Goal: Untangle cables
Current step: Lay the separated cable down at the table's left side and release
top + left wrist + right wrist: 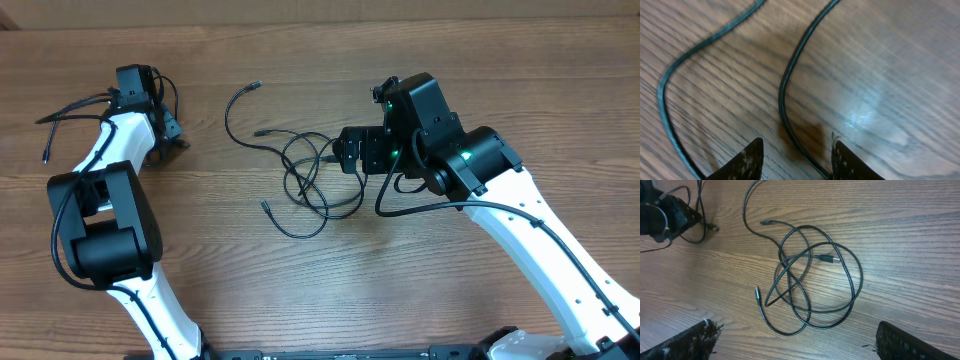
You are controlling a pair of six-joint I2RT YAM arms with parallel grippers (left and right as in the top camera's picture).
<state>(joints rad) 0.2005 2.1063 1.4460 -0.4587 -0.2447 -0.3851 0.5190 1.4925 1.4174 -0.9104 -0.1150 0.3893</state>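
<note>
Black and thin, the cables (305, 175) lie in a loose tangle near the middle of the wooden table (250, 290), with several loops crossing one another. Your right wrist view shows a small plug (827, 258) lying inside the loops and a free end (758, 294) poking out at the tangle's left side.

Your right gripper (340, 155) sits at the right edge of the tangle. Its fingers are spread wide with nothing between them.

Your left gripper (796, 162) is well apart, off to the left of the table. Its fingers stand apart too. A black cord (782, 95) runs along the wood between them, closer to one finger and not pinched. A second cord (662, 95) curves past beside it. You cannot tell from that view whether these two belong to the tangle.
</note>
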